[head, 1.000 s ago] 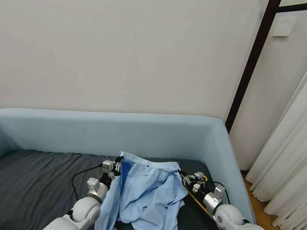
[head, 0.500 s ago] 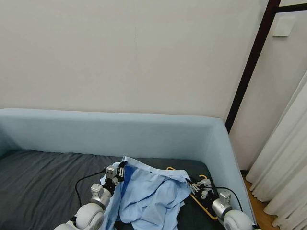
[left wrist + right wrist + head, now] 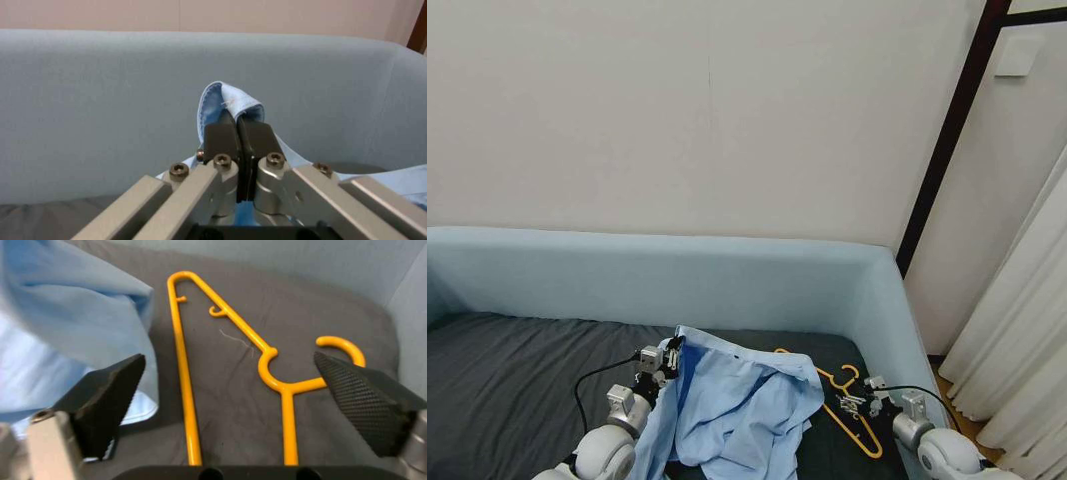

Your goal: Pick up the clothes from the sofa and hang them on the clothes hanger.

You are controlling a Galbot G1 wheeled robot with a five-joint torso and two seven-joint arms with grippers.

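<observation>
A light blue shirt (image 3: 732, 405) hangs in folds over the dark grey sofa seat (image 3: 507, 370). My left gripper (image 3: 667, 352) is shut on the shirt's upper edge (image 3: 230, 102), holding it lifted. A yellow clothes hanger (image 3: 852, 408) lies flat on the seat to the right of the shirt. My right gripper (image 3: 859, 395) is open, its fingers (image 3: 107, 395) spread wide just above the hanger (image 3: 267, 357), holding nothing. The shirt's edge (image 3: 73, 325) hangs beside it.
The pale blue sofa back (image 3: 627, 275) and right armrest (image 3: 897, 340) wall in the seat. A white wall rises behind, with a dark door frame (image 3: 947, 140) and white curtains (image 3: 1027, 340) at the right. Open seat lies to the left.
My right gripper has let go of the shirt and moved right, uncovering the yellow hanger. The shirt's right side has dropped. My left gripper keeps its hold.
</observation>
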